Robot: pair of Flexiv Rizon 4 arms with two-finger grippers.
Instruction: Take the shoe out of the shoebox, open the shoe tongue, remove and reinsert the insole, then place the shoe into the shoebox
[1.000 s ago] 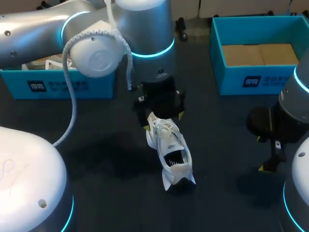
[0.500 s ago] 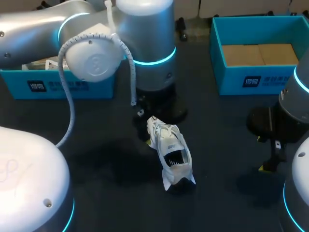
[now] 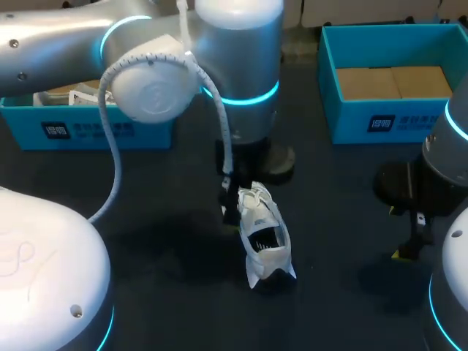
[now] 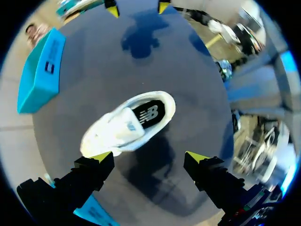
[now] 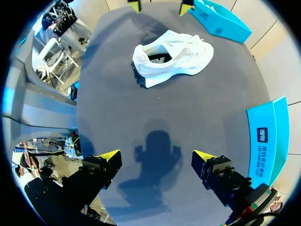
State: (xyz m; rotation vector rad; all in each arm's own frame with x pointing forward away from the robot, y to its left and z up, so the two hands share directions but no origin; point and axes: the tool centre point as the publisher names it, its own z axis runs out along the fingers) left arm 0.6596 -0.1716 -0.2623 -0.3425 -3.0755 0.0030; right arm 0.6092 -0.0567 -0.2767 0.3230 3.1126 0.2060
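A white shoe (image 3: 263, 235) lies on the dark table near the middle, its opening facing up and its heel toward the front edge. My left arm reaches over the shoe's toe end, and the gripper shows below its wrist in the head view. In the left wrist view the shoe (image 4: 128, 123) lies just ahead of my left gripper (image 4: 149, 159), which is open and empty. My right gripper (image 5: 156, 156) hangs open over bare table at the right (image 3: 406, 245), well away from the shoe (image 5: 171, 56).
A blue box (image 3: 387, 110) with cardboard inside stands at the back right. Another blue box (image 3: 88, 130) with pale contents stands at the back left, partly behind my left arm.
My left arm has swung to the right over the shoe's toe end, and its gripper has turned. The shoe and the right arm have not moved.
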